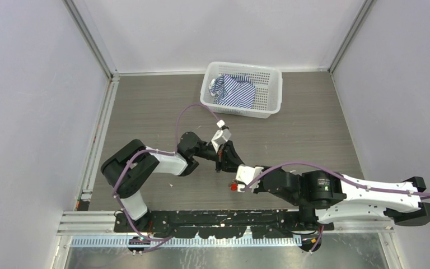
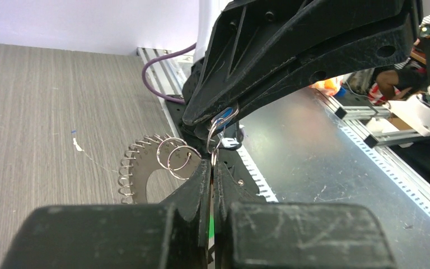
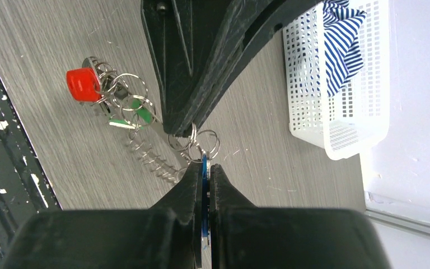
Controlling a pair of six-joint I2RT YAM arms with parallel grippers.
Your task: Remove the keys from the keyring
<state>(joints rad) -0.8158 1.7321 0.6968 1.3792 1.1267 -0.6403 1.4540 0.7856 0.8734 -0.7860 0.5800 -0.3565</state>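
Observation:
My left gripper [image 2: 211, 163] is shut on a small silvery split ring [image 2: 213, 140]. The keyring [image 2: 140, 175], a toothed metal hoop, hangs just left of it above the table. My right gripper [image 3: 204, 167] is shut on the blue key [image 3: 204, 171], tip to tip with the left gripper [image 3: 180, 126]. The blue key's head also shows in the right gripper's jaws in the left wrist view [image 2: 227, 114]. The red key [image 3: 83, 84] hangs from the keyring with several small rings and a green tag [image 3: 127, 119]. It also shows in the top view [image 1: 234, 186]. The black key is hidden.
A white plastic basket [image 1: 269, 95] with a blue-striped cloth [image 1: 234, 91] stands at the back of the table. It also shows in the right wrist view [image 3: 341, 112]. The black mounting rail [image 1: 201, 216] runs along the near edge.

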